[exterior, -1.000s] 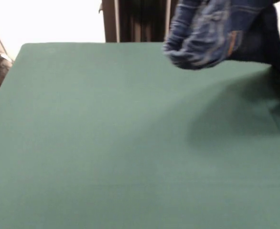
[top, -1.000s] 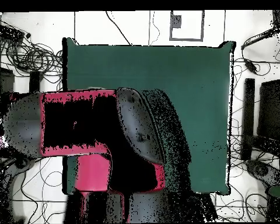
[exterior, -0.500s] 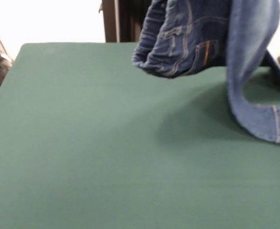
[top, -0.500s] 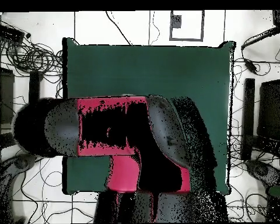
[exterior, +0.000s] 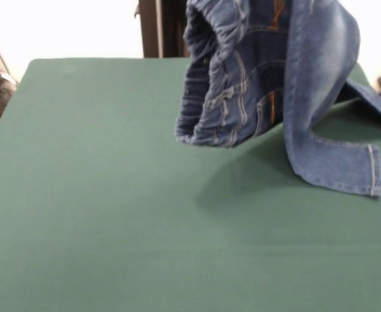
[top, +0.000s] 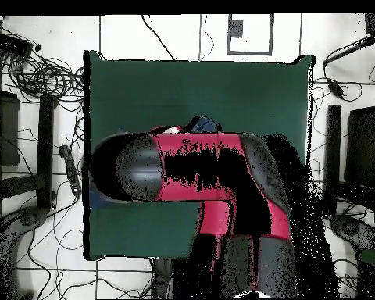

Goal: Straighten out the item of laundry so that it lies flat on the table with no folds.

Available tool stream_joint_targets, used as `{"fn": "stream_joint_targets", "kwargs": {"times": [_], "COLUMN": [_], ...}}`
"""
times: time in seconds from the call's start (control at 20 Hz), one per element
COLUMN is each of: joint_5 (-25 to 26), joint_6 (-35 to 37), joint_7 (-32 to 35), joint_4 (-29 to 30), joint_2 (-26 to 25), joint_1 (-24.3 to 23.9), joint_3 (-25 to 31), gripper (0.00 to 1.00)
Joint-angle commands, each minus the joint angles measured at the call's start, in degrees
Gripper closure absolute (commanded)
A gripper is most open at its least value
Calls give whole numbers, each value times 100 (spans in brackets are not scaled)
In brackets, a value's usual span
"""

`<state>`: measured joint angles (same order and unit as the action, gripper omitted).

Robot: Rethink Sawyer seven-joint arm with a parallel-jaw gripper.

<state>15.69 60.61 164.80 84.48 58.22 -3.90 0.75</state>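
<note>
The small pair of blue denim jeans with faded whitish patches and tan stitching (exterior: 268, 78) hangs in the air above the large table covered in dark green cloth (exterior: 112, 214), on the right side of the front view. The top of the garment goes out of the picture at the upper edge. In the overhead view the red and black arm (top: 198, 176) covers most of the garment, and only a small blue piece of denim shows beside the arm. The gripper is closed, carrying the cloth from above.

One leg falls down, and its hem (exterior: 363, 170) lies on the table. The elastic waistband part (exterior: 207, 127) hangs bunched and free (its shadow is on the cloth below). Lifting probably lets the weight pull the folds out, and the resting hem can serve as an anchor for laying it down.
</note>
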Motion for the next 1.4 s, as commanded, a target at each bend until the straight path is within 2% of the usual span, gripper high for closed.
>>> {"fn": "stream_joint_targets", "kwargs": {"times": [0.05,0.25,0.45,0.65,0.95,1.1,1.4], "joint_5": [239,252,125,69,36,29,-63], "joint_6": [-353,46,751,1668,2516,2602,2600], "joint_7": [-2061,-1696,-1010,-290,464,673,642], "joint_4": [864,748,514,66,-551,-700,-783], "joint_2": [-116,-14,24,-66,-329,-458,-520], "joint_1": [-90,204,612,1076,1617,1784,1850], "joint_3": [832,711,573,429,290,210,68], "gripper": [100,100,100,100,100,100,100]}}
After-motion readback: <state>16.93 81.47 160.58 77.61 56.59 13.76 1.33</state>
